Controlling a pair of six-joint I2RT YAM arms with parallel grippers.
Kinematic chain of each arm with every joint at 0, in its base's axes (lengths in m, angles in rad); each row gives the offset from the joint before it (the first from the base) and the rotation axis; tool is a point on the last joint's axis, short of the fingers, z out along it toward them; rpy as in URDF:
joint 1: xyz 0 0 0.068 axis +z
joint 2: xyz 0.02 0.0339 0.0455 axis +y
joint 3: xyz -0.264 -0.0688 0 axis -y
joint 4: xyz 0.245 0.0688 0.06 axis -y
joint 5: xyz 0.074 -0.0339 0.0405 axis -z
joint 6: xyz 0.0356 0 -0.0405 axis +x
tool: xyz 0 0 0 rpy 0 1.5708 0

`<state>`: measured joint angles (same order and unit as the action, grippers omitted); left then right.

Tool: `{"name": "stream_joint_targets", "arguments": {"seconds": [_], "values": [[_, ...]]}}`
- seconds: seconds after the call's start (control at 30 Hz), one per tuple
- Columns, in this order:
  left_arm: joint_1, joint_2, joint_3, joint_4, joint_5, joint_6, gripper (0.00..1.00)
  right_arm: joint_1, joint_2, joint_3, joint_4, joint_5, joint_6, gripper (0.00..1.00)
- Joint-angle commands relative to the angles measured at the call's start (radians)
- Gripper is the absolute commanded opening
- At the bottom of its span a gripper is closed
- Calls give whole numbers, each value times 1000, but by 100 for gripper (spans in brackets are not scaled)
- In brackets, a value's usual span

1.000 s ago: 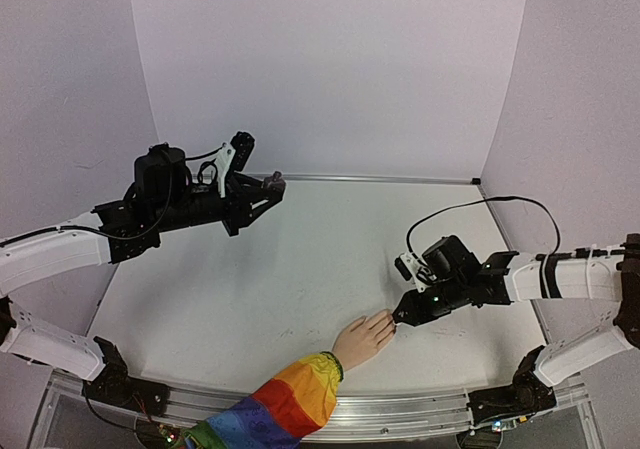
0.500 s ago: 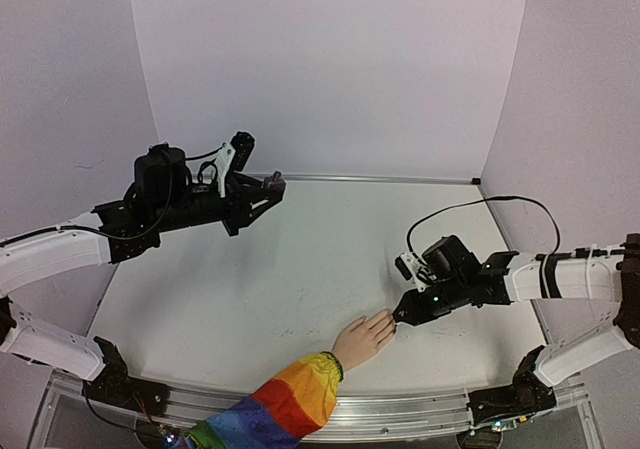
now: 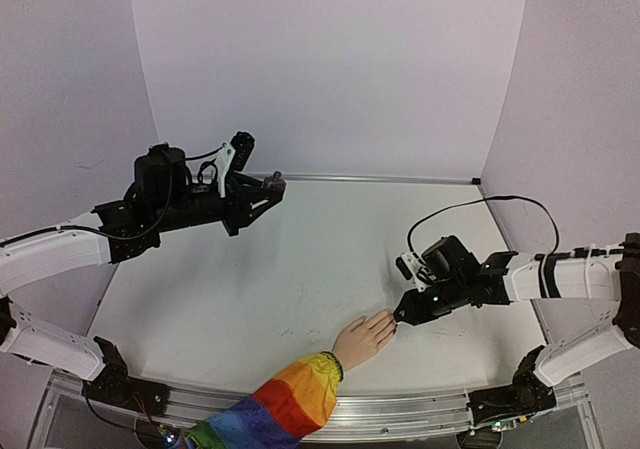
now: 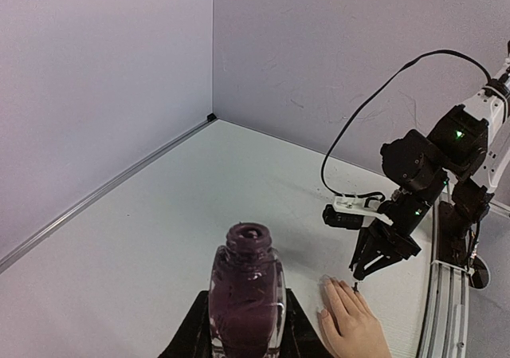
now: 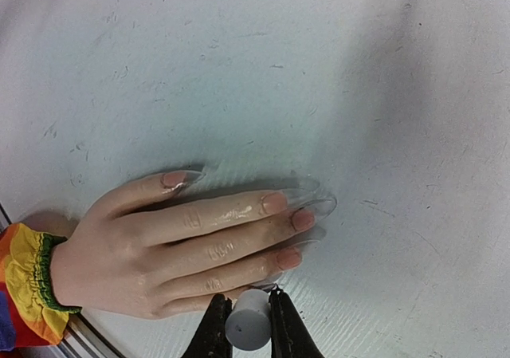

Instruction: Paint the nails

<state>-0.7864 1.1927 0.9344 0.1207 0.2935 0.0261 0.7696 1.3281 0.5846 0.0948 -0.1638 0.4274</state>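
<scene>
A pale mannequin hand in a rainbow sleeve lies flat at the table's near edge. In the right wrist view its nails are pinkish with long clear tips; the little finger's nail is hidden behind the cap. My right gripper is shut on the pale grey brush cap, right over the little finger's tip. My left gripper is held high at the back left, shut on the open bottle of dark purple polish.
The right arm's black cable loops over the table's right side. Grey walls close the back and both sides. A metal rail runs along the near edge.
</scene>
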Motion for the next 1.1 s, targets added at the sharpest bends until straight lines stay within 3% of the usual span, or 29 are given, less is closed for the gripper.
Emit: {"name": "stream_joint_targets", "arguments": {"seconds": [0.0, 0.57, 1.07], "values": [[4, -22, 25, 37, 15, 5, 0, 7, 11, 37, -13, 25, 15, 0], [4, -25, 24, 37, 13, 5, 0, 7, -11, 35, -43, 83, 40, 0], [4, -18, 30, 37, 21, 1, 0, 7, -51, 25, -37, 5, -4, 0]]}}
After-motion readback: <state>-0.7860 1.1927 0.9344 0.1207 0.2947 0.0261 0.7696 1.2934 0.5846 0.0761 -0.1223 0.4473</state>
